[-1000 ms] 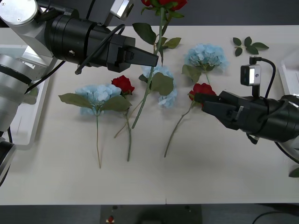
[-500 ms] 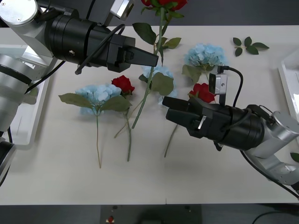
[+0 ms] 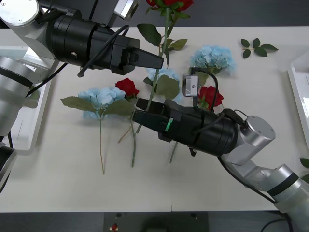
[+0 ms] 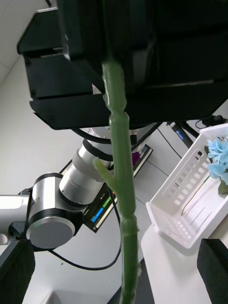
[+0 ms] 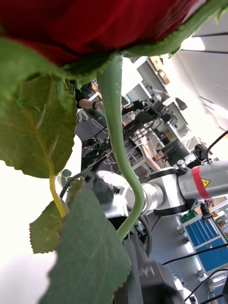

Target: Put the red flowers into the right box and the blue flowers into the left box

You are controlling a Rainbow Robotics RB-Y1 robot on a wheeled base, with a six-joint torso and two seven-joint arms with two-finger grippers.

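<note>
The right gripper has its fingers apart on either side of the held red rose's stem, not closed on it. Higher up, the left gripper is clamped on the same stem, holding the rose above the worktop. The stem looks light, thin and springy, so it is probably best pinched on bare stem below the leaves. The rose head is cut off at the front view's edge.
</note>
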